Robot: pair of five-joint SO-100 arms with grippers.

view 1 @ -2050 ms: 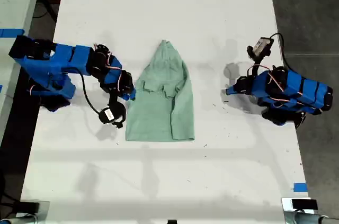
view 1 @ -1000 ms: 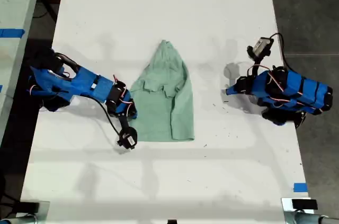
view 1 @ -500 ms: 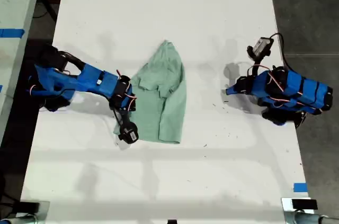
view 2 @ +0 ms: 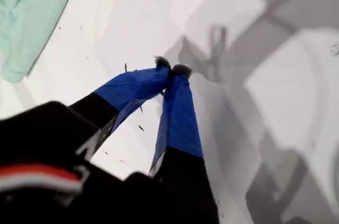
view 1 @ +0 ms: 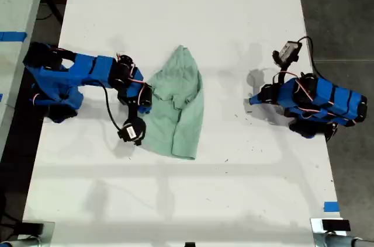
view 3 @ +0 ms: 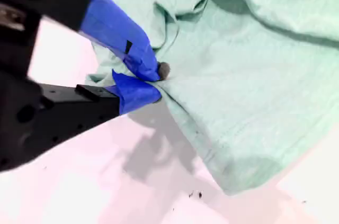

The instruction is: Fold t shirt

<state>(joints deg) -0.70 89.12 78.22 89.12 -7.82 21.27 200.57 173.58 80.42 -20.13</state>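
You see my second gripper [view 3: 151,82] clamped on the edge of the wrinkled pale mint-green fabric t shirt [view 1: 178,107]; my first gripper [view 2: 170,69] is pressed together, holding nothing, over the white table [view 1: 187,2].

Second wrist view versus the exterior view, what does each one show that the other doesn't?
Only the second wrist view shows my second gripper close up, jaws pinched on the edge of the t shirt, lifting it off the surface. Only the exterior view shows the whole layout: my first gripper folded back at that view's right, away from the cloth, and the blue tape. Both show the mint t shirt on the white table.
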